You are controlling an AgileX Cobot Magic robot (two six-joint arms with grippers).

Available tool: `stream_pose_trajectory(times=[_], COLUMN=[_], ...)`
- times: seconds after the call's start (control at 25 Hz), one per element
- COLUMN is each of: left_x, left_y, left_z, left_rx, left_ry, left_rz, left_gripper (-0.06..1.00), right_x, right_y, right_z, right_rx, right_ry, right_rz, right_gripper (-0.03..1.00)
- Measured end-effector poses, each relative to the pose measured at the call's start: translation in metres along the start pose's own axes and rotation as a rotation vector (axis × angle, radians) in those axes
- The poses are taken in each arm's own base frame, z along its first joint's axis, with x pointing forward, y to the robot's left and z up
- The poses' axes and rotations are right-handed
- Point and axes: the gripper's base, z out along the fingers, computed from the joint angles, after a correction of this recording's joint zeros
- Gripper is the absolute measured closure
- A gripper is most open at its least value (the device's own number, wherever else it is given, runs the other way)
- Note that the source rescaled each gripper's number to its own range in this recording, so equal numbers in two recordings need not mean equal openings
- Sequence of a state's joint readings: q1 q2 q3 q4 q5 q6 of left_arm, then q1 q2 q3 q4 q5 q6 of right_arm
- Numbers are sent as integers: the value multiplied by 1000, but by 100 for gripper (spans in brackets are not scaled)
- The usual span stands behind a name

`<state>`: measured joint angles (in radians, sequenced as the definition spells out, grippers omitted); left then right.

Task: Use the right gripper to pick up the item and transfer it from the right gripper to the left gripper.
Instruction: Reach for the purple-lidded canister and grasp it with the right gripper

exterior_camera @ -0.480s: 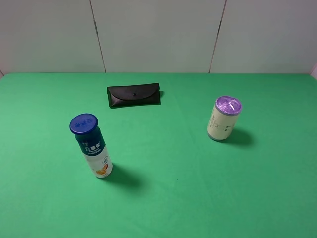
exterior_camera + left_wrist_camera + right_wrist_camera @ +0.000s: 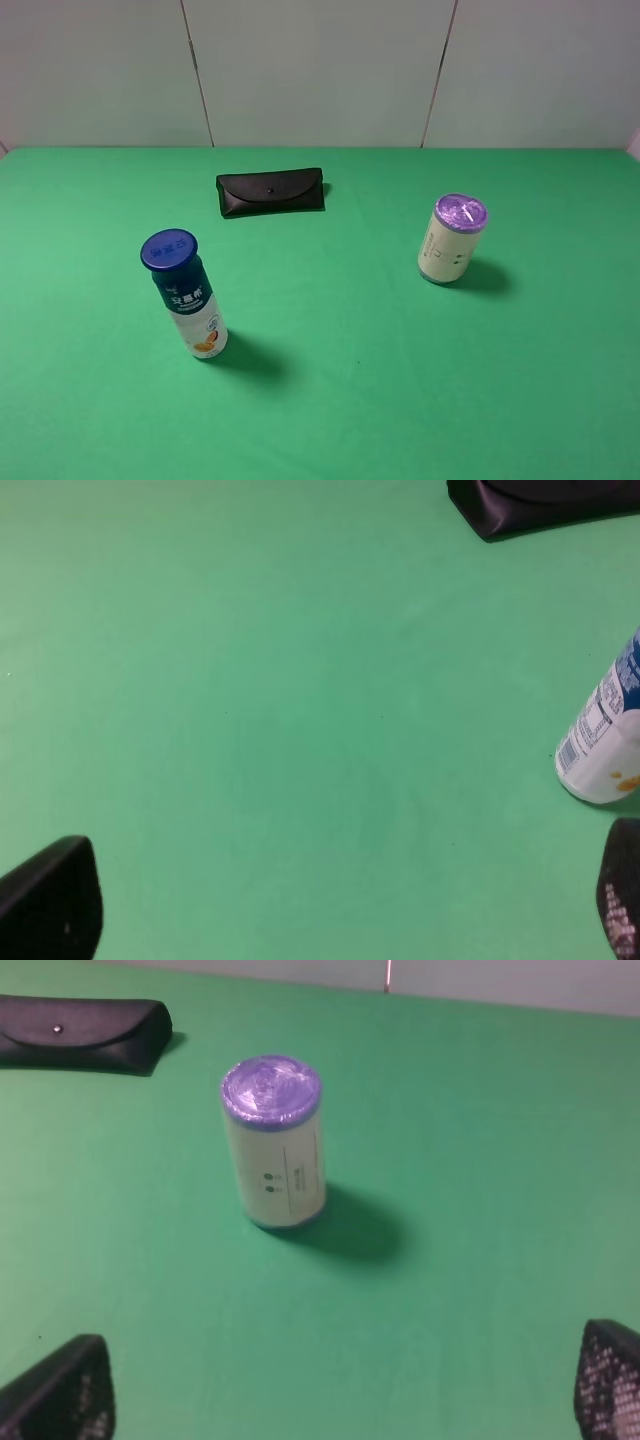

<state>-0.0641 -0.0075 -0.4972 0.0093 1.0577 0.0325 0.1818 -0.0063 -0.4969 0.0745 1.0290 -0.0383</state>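
Note:
The item [image 2: 453, 238], a short cream cylinder with a purple foil top, stands upright on the green table at the right. It also shows in the right wrist view [image 2: 275, 1142], standing ahead of my right gripper [image 2: 335, 1388], well apart from it. The right gripper's two dark fingertips [image 2: 62, 1392] are spread wide with nothing between them. My left gripper [image 2: 335, 900] is open too, its fingertips [image 2: 48, 900] wide apart over bare green cloth. Neither gripper shows in the exterior high view.
A taller blue-capped bottle [image 2: 185, 294] stands at the left front, its base also in the left wrist view [image 2: 605, 742]. A black flat case [image 2: 271, 190] lies near the back middle and shows in both wrist views [image 2: 540, 502] [image 2: 80, 1030]. A white wall backs the table.

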Motion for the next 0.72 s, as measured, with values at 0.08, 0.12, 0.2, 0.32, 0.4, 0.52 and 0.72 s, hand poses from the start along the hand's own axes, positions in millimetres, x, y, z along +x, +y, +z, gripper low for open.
stream_pose_trajectory(times=[0.08,0.12,0.2,0.32,0.4,0.52,0.72], left_x=[0,0,0,0,0,0,0], left_y=[0,0,0,0,0,0,0], left_z=[0,0,0,0,0,0,0], left_rx=[0,0,0,0,0,0,0], left_ry=[0,0,0,0,0,0,0], left_rz=[0,0,0,0,0,0,0], left_gripper=[-3,-3,-3,-3,-3,-3,-3], right_x=[0,0,0,0,0,0,0], right_y=[0,0,0,0,0,0,0], right_z=[0,0,0,0,0,0,0], right_rx=[0,0,0,0,0,0,1], right_ry=[0,0,0,0,0,0,0], right_rz=[0,0,0,0,0,0,3], right_gripper=[-3,-3,-3,-3,-3,-3,-3])
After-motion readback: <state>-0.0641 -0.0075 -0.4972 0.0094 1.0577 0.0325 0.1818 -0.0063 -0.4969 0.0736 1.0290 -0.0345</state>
